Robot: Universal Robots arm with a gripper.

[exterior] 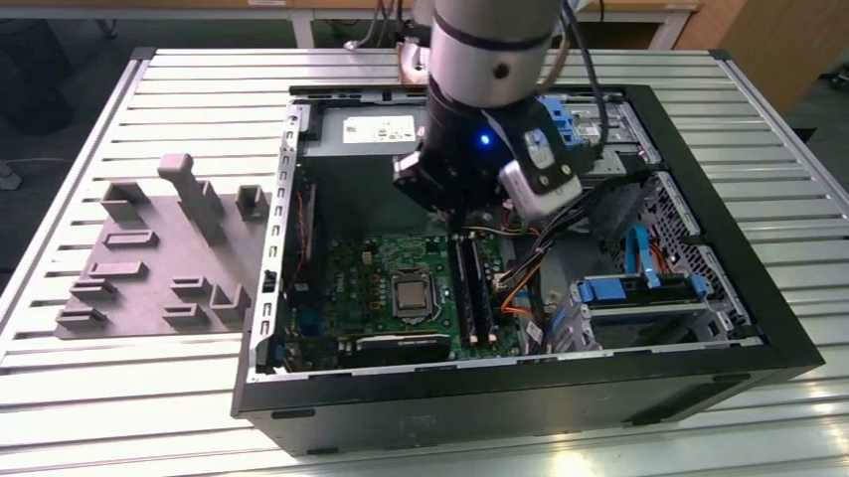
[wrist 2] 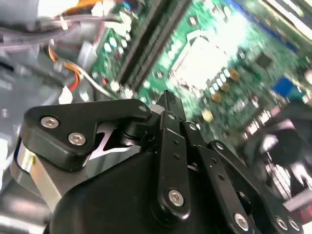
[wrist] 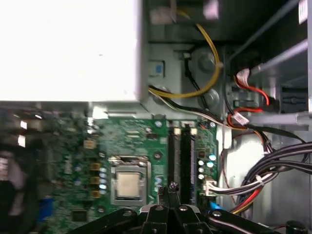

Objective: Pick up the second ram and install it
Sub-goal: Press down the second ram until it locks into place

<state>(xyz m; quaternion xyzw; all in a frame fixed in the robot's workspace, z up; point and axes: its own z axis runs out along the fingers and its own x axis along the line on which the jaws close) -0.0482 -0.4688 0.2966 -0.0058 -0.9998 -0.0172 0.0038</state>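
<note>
So the open PC case (exterior: 743, 338) sits on the surface (exterior: 159, 397), with the holder tray (exterior: 146, 258) just beside it on the exterior view's left. Motherboard (exterior: 358, 288) lies flat inside, memory slots (exterior: 471, 288) next to the CPU socket (exterior: 413, 296), arm (exterior: 484, 70) reaching in above them.

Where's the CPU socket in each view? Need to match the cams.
Exterior view: CPU socket mid-way across the green motherboard, on the exterior view's left of the black memory slots.
First wrist view: CPU socket, silver square in its frame, next to the memory slots.
Second wrist view: CPU socket, washed bright by glare, alongside the memory slots.
Shared landmark: the pair of long black memory slots.
</note>
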